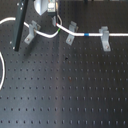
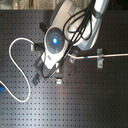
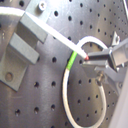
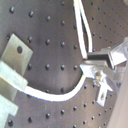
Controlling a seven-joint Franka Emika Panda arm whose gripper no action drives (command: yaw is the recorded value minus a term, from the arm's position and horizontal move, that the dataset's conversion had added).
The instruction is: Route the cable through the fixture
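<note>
Looking at the first exterior view, you see the cable (image 1: 89,34) run across three clips (image 1: 72,32) on the breadboard (image 1: 65,90) | second exterior view: arm (image 2: 62,35) hides the grasp | first wrist view: gripper (image 3: 89,64) clamps the cable beside its green band (image 3: 73,60) | second wrist view: same pinch.

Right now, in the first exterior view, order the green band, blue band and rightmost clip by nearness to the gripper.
1. Green band, beside the gripper.
2. Blue band, toward the first exterior view's right.
3. Rightmost clip, beyond the blue band.
</note>
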